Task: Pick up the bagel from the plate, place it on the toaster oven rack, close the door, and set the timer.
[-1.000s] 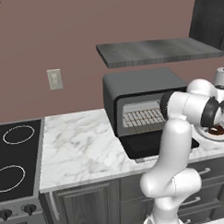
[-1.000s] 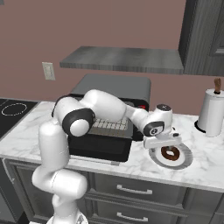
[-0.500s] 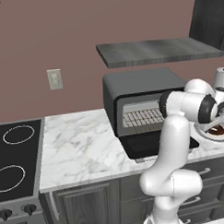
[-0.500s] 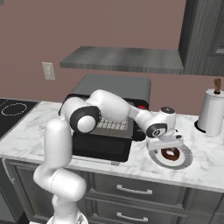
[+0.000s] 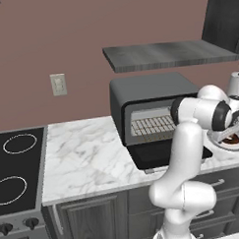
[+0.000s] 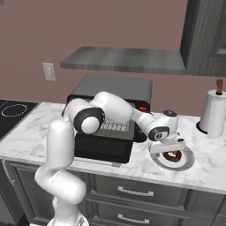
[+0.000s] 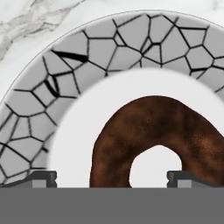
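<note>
The gripper [image 6: 170,148] hangs just above the plate [image 6: 187,161], pointing down, on the marble counter [image 6: 26,132] at about 3 o'clock from the toaster oven [image 6: 114,90]. Its 2 fingertips [image 7: 41,178] stand spread wide and grip nothing.

In the hand view the bagel [image 7: 144,131], dark brown with a pale hole in the middle, lies on the white centre of the plate [image 7: 52,83], whose grey rim carries a cracked black-line pattern. The bagel fills the space from 12 o'clock down to the bottom edge between the 2 tips; one tip sits clear of it at 8 o'clock over bare plate, the other at 4 o'clock over the bagel's ring. Whether the tips touch the bagel cannot be told.

In the right base view the bagel [image 6: 173,156] shows under the hand. The oven's door [image 6: 103,150] is dropped open, and the rack [image 5: 152,125] lies inside the cavity. A white paper-towel roll [image 6: 214,114] stands at 2 o'clock from the plate, well apart.
</note>
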Robot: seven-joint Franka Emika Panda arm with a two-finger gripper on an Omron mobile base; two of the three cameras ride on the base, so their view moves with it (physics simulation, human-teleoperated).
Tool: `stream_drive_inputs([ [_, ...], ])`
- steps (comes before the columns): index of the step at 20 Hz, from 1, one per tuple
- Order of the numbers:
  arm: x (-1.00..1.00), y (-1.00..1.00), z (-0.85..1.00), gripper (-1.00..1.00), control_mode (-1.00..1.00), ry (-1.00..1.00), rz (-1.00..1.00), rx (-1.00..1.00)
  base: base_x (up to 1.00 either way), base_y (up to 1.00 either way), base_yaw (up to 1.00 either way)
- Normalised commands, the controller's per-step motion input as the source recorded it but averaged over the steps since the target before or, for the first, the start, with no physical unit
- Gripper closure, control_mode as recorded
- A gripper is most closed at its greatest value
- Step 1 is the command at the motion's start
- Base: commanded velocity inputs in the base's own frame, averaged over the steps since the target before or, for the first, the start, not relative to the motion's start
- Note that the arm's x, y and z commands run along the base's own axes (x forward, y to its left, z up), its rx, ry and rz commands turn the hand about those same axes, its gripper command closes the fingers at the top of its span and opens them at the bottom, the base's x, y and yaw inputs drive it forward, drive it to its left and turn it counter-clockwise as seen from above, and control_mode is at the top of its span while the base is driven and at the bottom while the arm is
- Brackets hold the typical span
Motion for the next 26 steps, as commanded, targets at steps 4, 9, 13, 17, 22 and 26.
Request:
stream_drive_inputs([
  [4, 0.15, 0.0, -0.19, -1.0, -1.0, 0.04, 0.0, 0.0, 0.0, 0.0, 0.0],
  [9, 0.02, 0.01, -0.19, -1.0, -1.0, 0.13, 0.0, 0.0, 0.0, 0.0, 0.0],
  [13, 0.01, 0.08, -0.28, -1.0, -1.0, 0.3, 0.0, 0.08, 0.0, 0.0, 0.0],
  [17, 0.0, 0.16, -0.39, -1.0, -1.0, 0.24, 0.0, 0.13, 0.0, 0.0, 0.0],
  [22, 0.04, 0.31, -0.46, -1.0, -1.0, 0.07, 0.0, 0.1, 0.0, 0.0, 0.0],
  [26, 0.46, 0.31, -0.36, -1.0, -1.0, 0.0, 0.03, 0.06, 0.0, 0.0, 0.0],
])
